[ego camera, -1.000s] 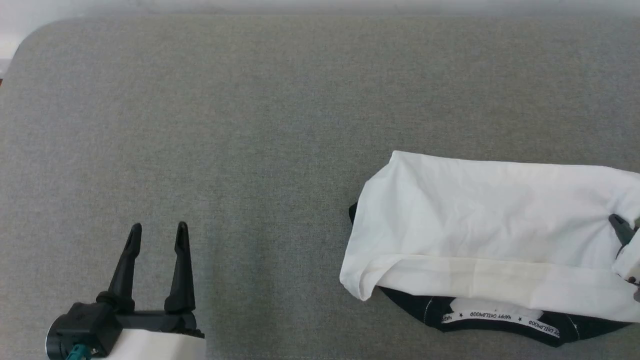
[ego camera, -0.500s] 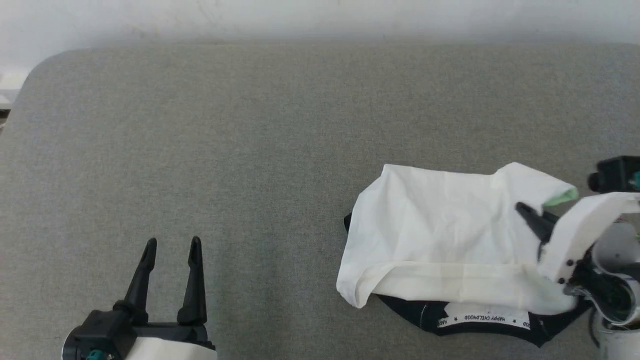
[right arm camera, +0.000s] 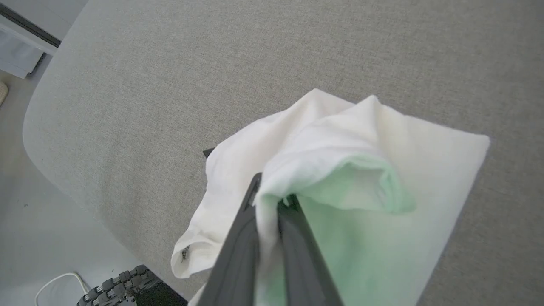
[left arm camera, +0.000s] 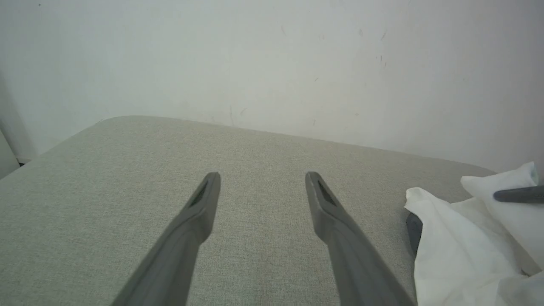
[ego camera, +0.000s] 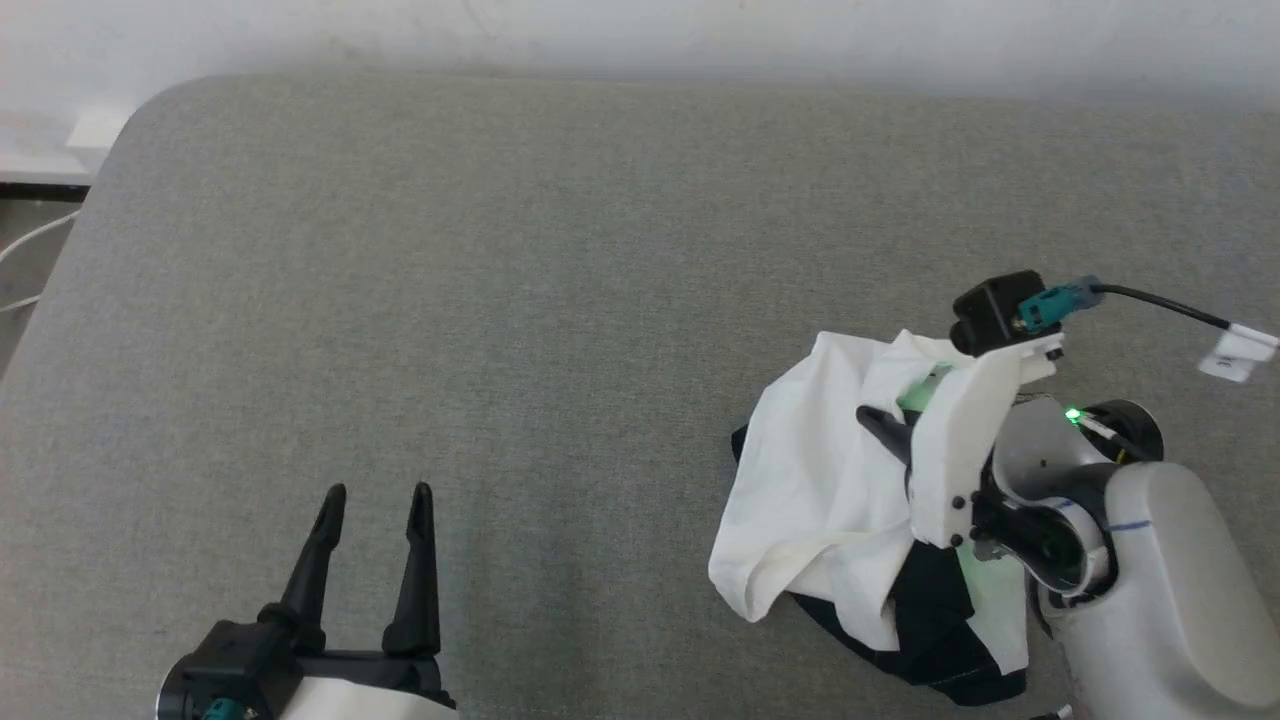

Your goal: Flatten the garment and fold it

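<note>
The garment [ego camera: 810,470] is a white T-shirt with black parts, bunched at the right of the grey table. Its black fabric [ego camera: 930,610] shows under the white at the near side. My right gripper [ego camera: 872,420] is shut on a white fold of the garment and holds that fold up above the rest. In the right wrist view the cloth [right arm camera: 323,140] drapes over the closed right gripper [right arm camera: 274,191]. My left gripper [ego camera: 378,492] stands open at the lower left, far from the garment, with nothing between its fingers. The left wrist view has the left gripper [left arm camera: 262,176] wide open over bare table, with the garment [left arm camera: 450,238] at the right.
The grey padded table [ego camera: 500,280] has a rounded far-left corner and meets a white wall [ego camera: 640,30] at the back. A white cable [ego camera: 30,240] lies on the floor to the left. The right forearm [ego camera: 1150,590] stands over the garment's right side.
My right gripper has moved left and up with the white fold in it, gathering the spread shirt into a bunch. The lettered neck tape is now covered. The head camera has shifted.
</note>
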You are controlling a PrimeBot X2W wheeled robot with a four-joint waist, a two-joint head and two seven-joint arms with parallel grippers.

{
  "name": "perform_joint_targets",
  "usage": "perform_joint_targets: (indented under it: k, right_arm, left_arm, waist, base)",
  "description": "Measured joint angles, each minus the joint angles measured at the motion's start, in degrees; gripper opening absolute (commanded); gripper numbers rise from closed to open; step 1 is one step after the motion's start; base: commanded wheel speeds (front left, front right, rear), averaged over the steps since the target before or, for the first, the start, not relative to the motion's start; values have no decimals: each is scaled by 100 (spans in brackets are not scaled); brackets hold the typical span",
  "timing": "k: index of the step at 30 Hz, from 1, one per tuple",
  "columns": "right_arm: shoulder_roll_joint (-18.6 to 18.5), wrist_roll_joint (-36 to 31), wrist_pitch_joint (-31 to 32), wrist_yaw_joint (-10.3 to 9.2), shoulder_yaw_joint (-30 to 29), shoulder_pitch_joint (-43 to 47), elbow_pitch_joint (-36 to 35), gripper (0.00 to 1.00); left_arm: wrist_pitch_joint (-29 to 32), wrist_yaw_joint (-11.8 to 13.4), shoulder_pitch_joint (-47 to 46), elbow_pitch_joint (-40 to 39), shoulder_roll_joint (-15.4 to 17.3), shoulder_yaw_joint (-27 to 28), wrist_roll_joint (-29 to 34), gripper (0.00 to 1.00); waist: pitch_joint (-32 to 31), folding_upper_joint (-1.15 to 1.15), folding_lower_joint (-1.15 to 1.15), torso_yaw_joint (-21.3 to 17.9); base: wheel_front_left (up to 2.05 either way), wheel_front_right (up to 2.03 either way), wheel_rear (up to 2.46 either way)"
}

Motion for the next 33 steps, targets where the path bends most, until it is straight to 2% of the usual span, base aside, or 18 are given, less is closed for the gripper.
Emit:
perform_joint_targets:
  k: [6, 16, 17, 18, 20, 27, 33]
  right_arm:
    - [13, -171, -158, 0, 320, -341, 705, 0]
    - [96, -425, -360, 0, 368, -660, 1767, 1]
    - [104, -464, -358, 0, 357, -681, 1879, 13]
    - [115, -514, -352, 0, 336, -703, 1997, 35]
    - [123, -619, -343, 0, 327, -736, 2172, 100]
    - [158, -432, -439, 0, 388, -951, 2124, 100]
    - [148, 132, -335, 0, 315, -1079, 1117, 100]
  left_arm:
    - [0, -31, -35, 97, -71, -54, 0, 100]
    - [1, -98, -160, 270, -199, -122, 0, 100]
    - [1, -100, -160, 279, -212, -125, 0, 100]
    - [1, -100, -160, 291, -219, -130, 1, 100]
    - [1, -101, -160, 315, -226, -144, 1, 100]
    - [1, -108, -160, 350, -224, -146, 3, 100]
    - [3, -94, -133, 287, -196, -108, 3, 100]
  waist:
    - [70, 0, 0, 211]
    - [137, 0, 1, 534]
    - [132, 0, 1, 555]
    - [124, 0, 1, 572]
    - [108, 0, 1, 597]
    - [42, 0, 0, 541]
    - [-4, 0, 0, 341]
  base:
    - [0, 0, 0]
    - [0, 0, 0]
    - [0, 0, 0]
    - [0, 0, 0]
    - [0, 0, 0]
    - [0, 0, 0]
    - [0, 0, 0]
